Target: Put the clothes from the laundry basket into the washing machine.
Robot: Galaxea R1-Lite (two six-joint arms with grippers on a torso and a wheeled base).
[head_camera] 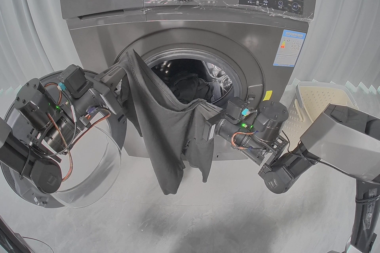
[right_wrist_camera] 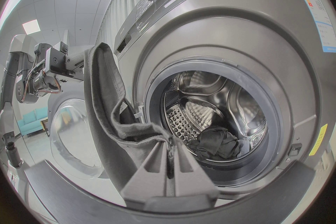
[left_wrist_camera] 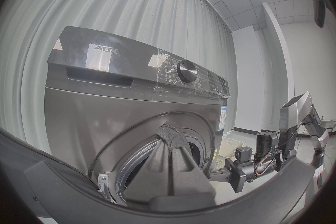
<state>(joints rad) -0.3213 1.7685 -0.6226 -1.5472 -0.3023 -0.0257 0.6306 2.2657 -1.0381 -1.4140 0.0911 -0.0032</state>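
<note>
1. Left gripper (head_camera: 122, 68): the fingers are closed on the upper left corner of the dark garment (head_camera: 166, 127). In the left wrist view the two pads (left_wrist_camera: 154, 168) meet with almost no gap, and a bunch of fabric (left_wrist_camera: 170, 133) protrudes from the tips of the left gripper (left_wrist_camera: 170, 142).

2. Right gripper (head_camera: 206, 109): the fingers are closed on the opposite edge of the same garment. In the right wrist view the pads (right_wrist_camera: 190, 168) of the right gripper (right_wrist_camera: 170, 147) clamp a fold of fabric (right_wrist_camera: 105, 95) between them.

3. Garment position: the garment hangs outside the washing machine (head_camera: 118, 34), directly in front of the round opening. Its upper edge spans the two grippers and sags between them. The left-hand corner sits higher than the right-hand one. The remainder hangs free in front of the lower front panel.

4. Drum (right_wrist_camera: 210, 102): a dark bundle of clothes (right_wrist_camera: 215, 142) lies at the bottom, behind the held garment.

5. Door (head_camera: 91, 170): swung fully open on the robot's left, beneath the left arm.

6. Laundry basket (head_camera: 316, 97): cream, perforated, beside the machine on the robot's right, partly hidden by the right arm.
</note>
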